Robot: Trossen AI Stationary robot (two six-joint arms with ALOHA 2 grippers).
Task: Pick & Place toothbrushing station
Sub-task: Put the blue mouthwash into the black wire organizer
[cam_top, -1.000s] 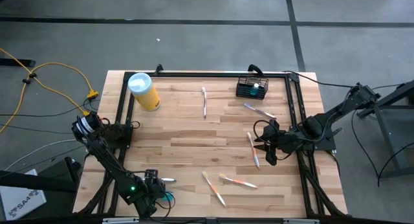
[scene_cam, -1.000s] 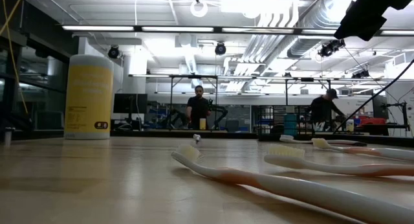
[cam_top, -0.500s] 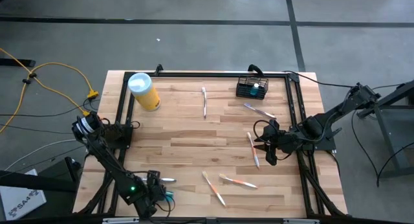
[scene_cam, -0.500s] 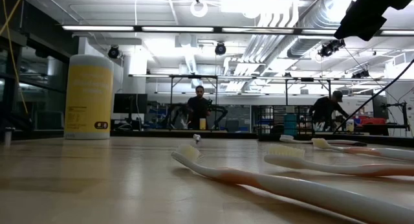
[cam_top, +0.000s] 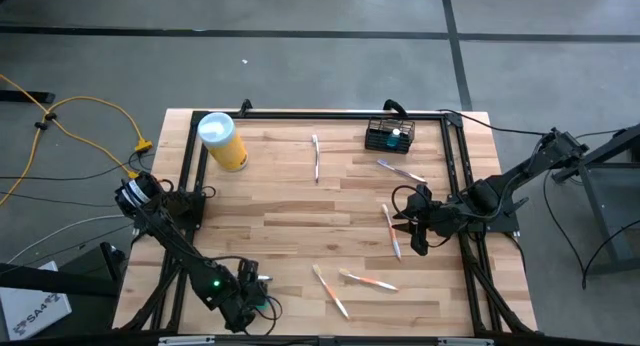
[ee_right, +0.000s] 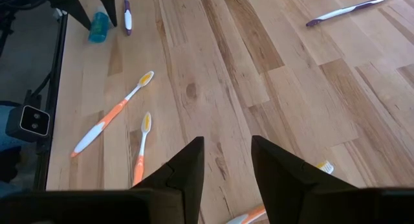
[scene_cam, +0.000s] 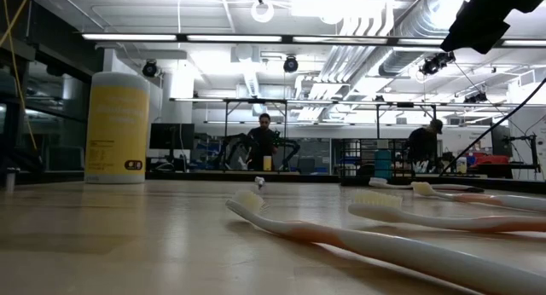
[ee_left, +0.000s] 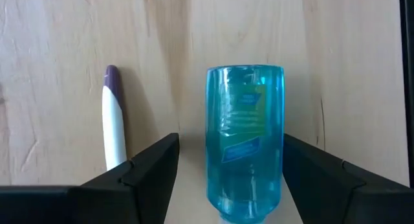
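The left gripper has slid rightward along the tabletop's near edge over the past second, and its wrist view now frames a blue bottle lying between its wide-spread fingers, not yet clamped, with a purple-tipped toothbrush just beside. That suggests a grasp on the bottle is imminent. The toothbrushing station sits at the far edge (well apart from that arm), near the yellow canister's row. The right gripper has not moved, fingers parted around nothing, hovering over an orange toothbrush.
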